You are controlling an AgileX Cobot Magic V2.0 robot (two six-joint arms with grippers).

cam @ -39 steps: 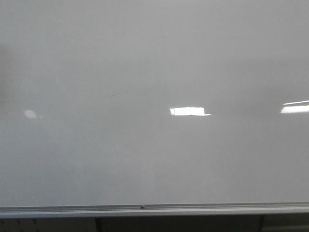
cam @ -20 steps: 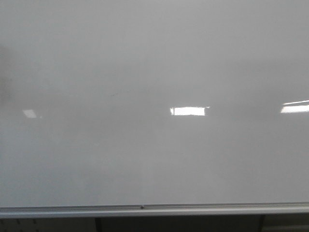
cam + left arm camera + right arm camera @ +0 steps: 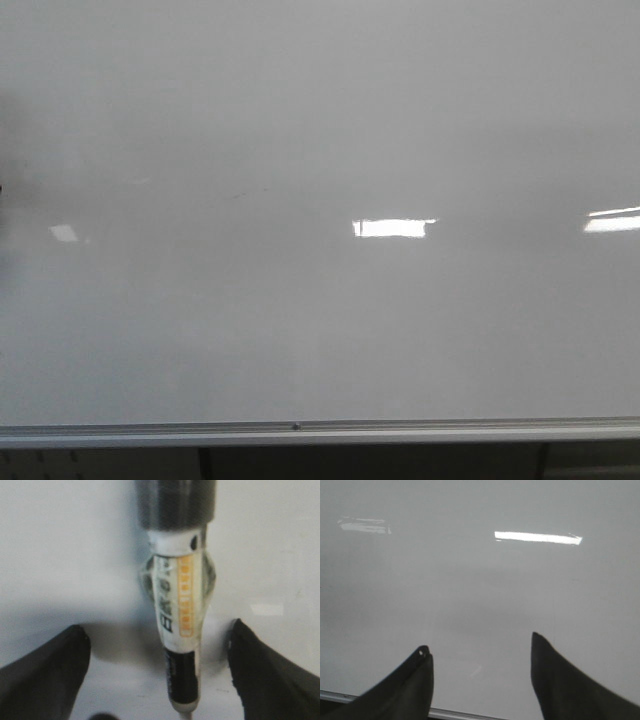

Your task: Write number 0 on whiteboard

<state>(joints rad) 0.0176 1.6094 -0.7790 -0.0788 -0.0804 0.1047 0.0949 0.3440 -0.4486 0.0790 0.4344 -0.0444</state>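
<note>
The whiteboard is a glossy pale grey board that fills the front view, and no number 0 shows on it. Neither gripper shows in the front view. In the left wrist view, my left gripper is open, its two black fingers wide apart over the board. A white marker with an orange label and black ends sits between the fingers, touching neither; the view is blurred. In the right wrist view, my right gripper is open and empty over the board.
A silver edge rail runs along the board's near side and also shows in the right wrist view. Bright rectangular light reflections lie on the board. A faint short smudge marks its left half.
The small reflection at the board's left has changed from a round spot to a small, dimmer patch. A dark shade has grown at the far left edge. Nothing new is drawn.
</note>
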